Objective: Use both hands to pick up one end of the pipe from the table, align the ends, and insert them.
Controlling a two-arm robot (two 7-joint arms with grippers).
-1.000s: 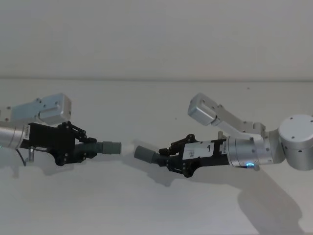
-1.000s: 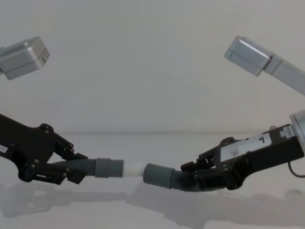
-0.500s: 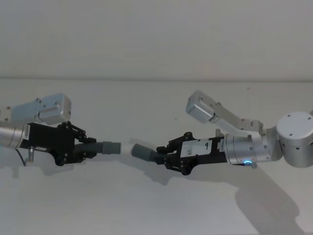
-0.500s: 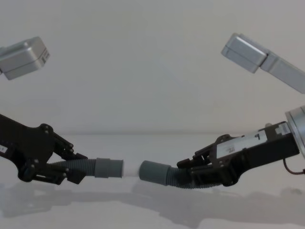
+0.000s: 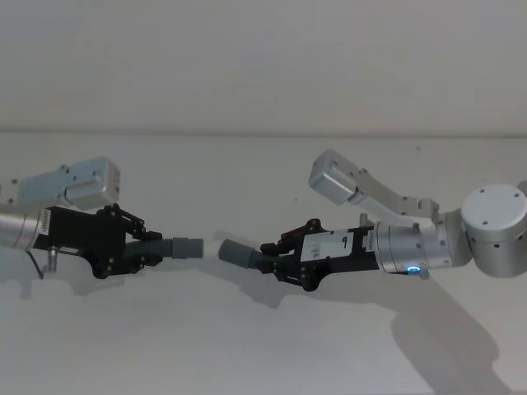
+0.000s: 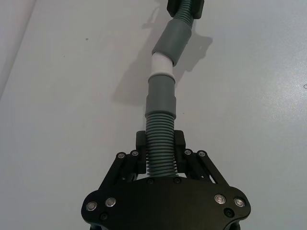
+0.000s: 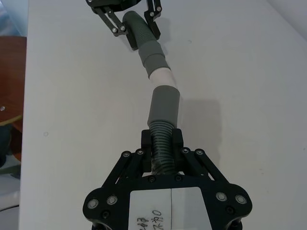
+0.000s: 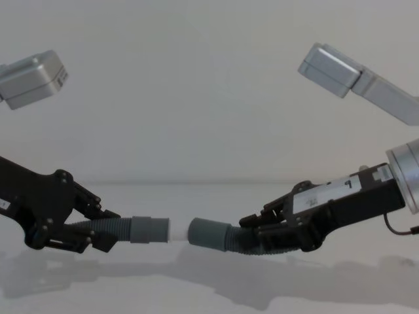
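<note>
Insertion is the step in hand: the white plug tip sits just at the mouth of the socket cuff, barely entered or about to enter, with both hose pieces held above the table. The left gripper is clamped on the ribbed hose behind its grey collar; the right gripper is clamped on the other ribbed hose behind the cuff. In the chest view the cuff tilts slightly upward toward the plug, so the two axes are judged not quite in line. For a clean fit, level the cuff first, then close the gap along one straight axis with slow, even push. Because both hoses are corrugated and flexible, they are likely to bow under end load, and a grip close to the collar and cuff should limit this. Collar, plug and cuff are smooth round sleeves; the plug is narrower than the cuff. The table is flat, matte and pale.
</note>
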